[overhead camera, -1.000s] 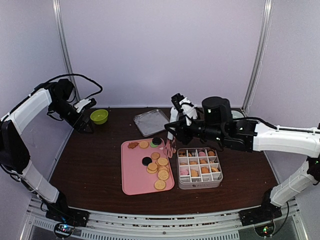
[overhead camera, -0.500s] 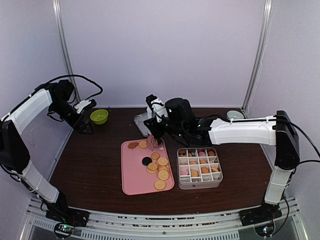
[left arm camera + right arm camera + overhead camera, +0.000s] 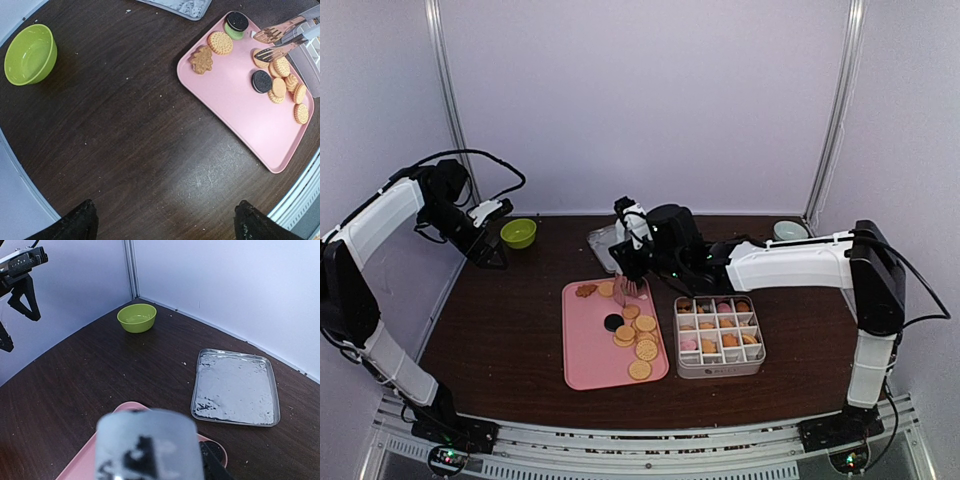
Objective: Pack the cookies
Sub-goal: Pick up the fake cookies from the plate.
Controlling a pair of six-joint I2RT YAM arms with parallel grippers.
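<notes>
Since the earlier frame, the right arm (image 3: 790,265) has swung left, from above the divided box to the far end of the pink tray. The dark brown wooden table (image 3: 500,330) carries everything. The pink rectangular plastic tray (image 3: 588,350) holds loose cookies (image 3: 220,42): mostly round and golden-orange, one brown with a scalloped outline, and two black rounds, one lying on a green round. The grey square box (image 3: 718,372), divided into sixteen cells, sits just right of this tray and contains golden and pink cookies. The silver metal tray (image 3: 620,245) lies beyond, with the lime-green round bowl (image 3: 518,233) at far left. The right gripper (image 3: 630,262) is clamped on metal tongs (image 3: 272,34), whose rose-coloured tips stand apart above the tray's cookies. The left gripper (image 3: 162,225) hangs near the bowl with its fingers spread wide.
</notes>
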